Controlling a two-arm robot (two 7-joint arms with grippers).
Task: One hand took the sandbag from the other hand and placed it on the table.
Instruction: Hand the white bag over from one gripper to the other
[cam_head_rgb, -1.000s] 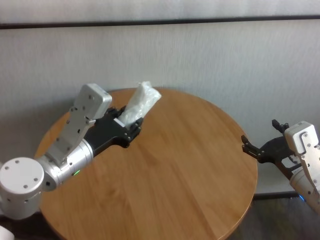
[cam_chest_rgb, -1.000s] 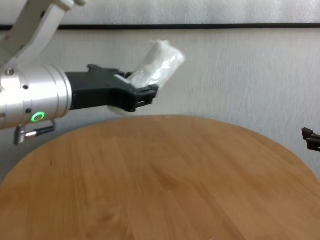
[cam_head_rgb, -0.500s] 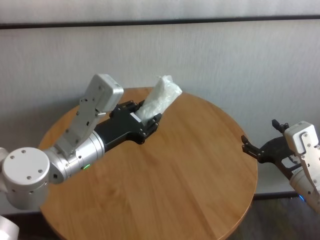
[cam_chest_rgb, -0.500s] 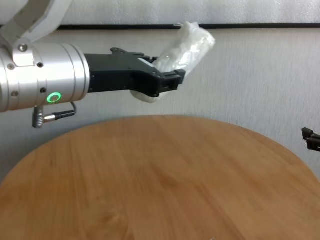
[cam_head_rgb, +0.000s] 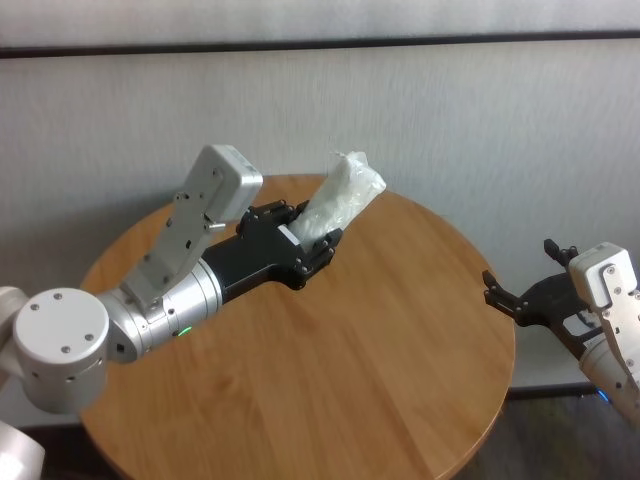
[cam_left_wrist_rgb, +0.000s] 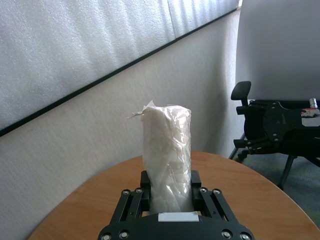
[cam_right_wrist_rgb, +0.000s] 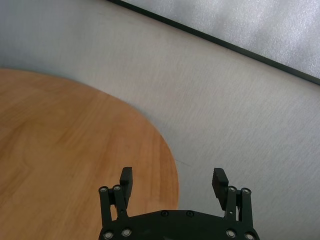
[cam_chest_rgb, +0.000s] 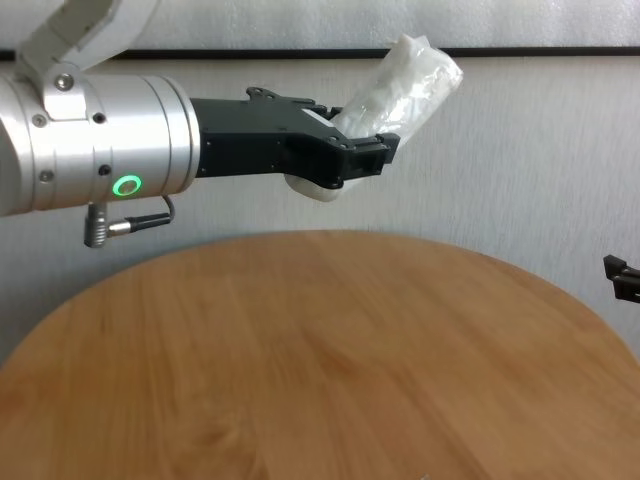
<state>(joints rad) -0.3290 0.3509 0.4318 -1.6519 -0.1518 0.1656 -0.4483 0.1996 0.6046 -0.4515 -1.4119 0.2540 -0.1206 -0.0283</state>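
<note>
The white crinkled sandbag (cam_head_rgb: 342, 202) (cam_chest_rgb: 405, 85) (cam_left_wrist_rgb: 166, 150) sticks up and forward out of my left gripper (cam_head_rgb: 312, 247) (cam_chest_rgb: 360, 160), the hand with the green ring, which is shut on its lower end. That arm is raised above the far left part of the round wooden table (cam_head_rgb: 380, 350) (cam_chest_rgb: 320, 380). My right gripper (cam_head_rgb: 503, 296) (cam_right_wrist_rgb: 172, 184), the blue-ringed hand, hangs open just beyond the table's right edge with nothing between its fingers.
A pale wall with a dark horizontal strip (cam_head_rgb: 400, 42) runs behind the table. In the left wrist view my open black right gripper shows at the right, just past the table's edge.
My left arm has carried the sandbag up and to the right, toward the table's middle. The right gripper has not moved.
</note>
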